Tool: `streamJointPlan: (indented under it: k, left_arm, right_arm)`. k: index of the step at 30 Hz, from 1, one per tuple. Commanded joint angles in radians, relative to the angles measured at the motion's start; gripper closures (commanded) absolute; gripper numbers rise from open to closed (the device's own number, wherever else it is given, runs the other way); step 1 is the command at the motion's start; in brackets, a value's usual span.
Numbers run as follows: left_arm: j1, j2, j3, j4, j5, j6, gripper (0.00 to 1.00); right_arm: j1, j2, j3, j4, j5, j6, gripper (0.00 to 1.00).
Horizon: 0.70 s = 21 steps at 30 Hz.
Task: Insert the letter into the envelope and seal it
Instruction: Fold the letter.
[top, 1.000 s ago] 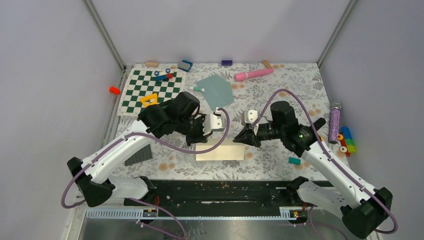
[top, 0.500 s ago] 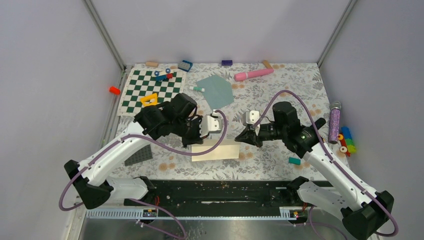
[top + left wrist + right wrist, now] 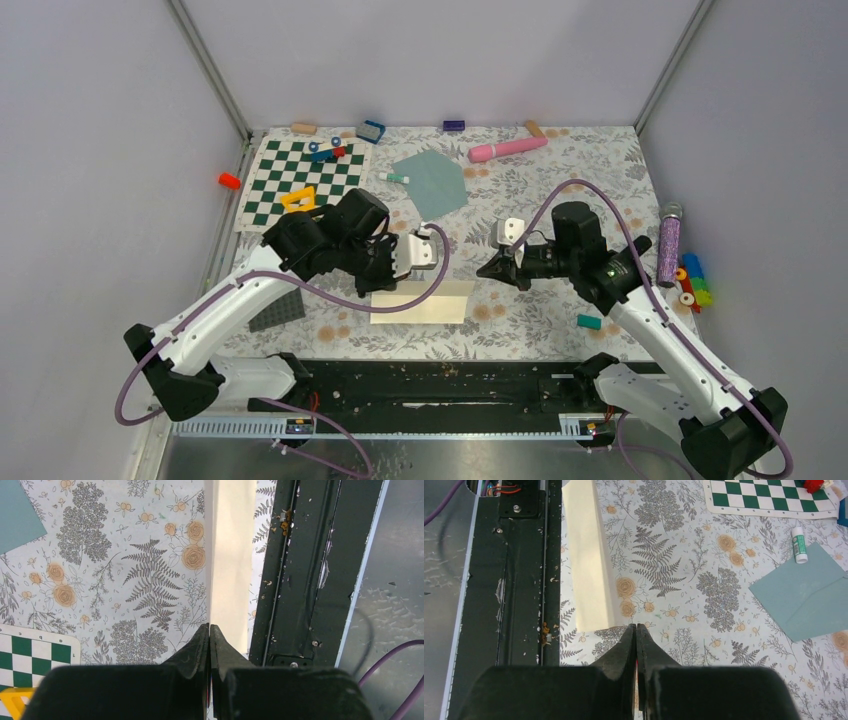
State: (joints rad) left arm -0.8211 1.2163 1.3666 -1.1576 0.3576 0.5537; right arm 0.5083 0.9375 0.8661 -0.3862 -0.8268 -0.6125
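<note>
The letter (image 3: 420, 302) is a folded cream strip held up in the air above the front part of the table. My left gripper (image 3: 383, 284) is shut on its left end. In the left wrist view the letter (image 3: 230, 555) runs straight into the closed gripper (image 3: 209, 626). My right gripper (image 3: 484, 272) is shut and empty, just off the letter's right end. In the right wrist view its tips (image 3: 636, 625) sit beside the letter's corner (image 3: 589, 565). The grey-teal envelope (image 3: 433, 183) lies flat farther back. It also shows in the right wrist view (image 3: 809, 595) and the left wrist view (image 3: 15, 510).
A green-and-white chequered board (image 3: 300, 180) with small toys lies back left, with a glue stick (image 3: 397, 178) beside the envelope. There is a pink cylinder (image 3: 508, 149), a dark studded plate (image 3: 278, 310), a teal block (image 3: 589, 321), a purple tube (image 3: 668, 245) and a black rail (image 3: 430, 385) along the front.
My left gripper has pulled the letter to the left. My right gripper has come off the letter's right end and drawn slightly back and right.
</note>
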Motion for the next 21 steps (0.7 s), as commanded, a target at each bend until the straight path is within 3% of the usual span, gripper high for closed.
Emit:
streamJointPlan:
  k: [1,2,3,7,9,13,21]
  left_arm:
    - [0.005,-0.027,0.043,-0.007,-0.016,0.02,1.0]
    - [0.005,-0.028,0.043,-0.009,-0.015,0.022,1.0]
    - [0.006,-0.026,0.044,-0.011,-0.015,0.022,1.0]
    - [0.005,-0.024,0.042,-0.011,-0.006,0.022,1.0]
    - [0.005,-0.016,0.046,-0.011,0.005,0.02,1.0]
    - [0.005,0.011,0.061,-0.012,0.032,0.013,1.0]
    - [-0.005,0.052,0.089,0.009,0.065,-0.006,1.0]
  right_arm:
    - [-0.011,-0.015,0.002,-0.012,0.019,-0.026,1.0]
    - [-0.012,-0.018,0.005,-0.017,0.023,-0.034,1.0]
    - [-0.013,-0.02,0.014,-0.032,0.028,-0.042,0.92]
    - [-0.016,-0.024,0.063,-0.054,0.008,-0.034,0.31]
    - [-0.016,-0.014,0.087,-0.054,-0.052,-0.003,0.18]
    - [-0.002,0.033,0.107,-0.006,-0.176,0.081,0.11]
    - [0.091,0.121,0.087,0.09,-0.073,0.11,0.14]
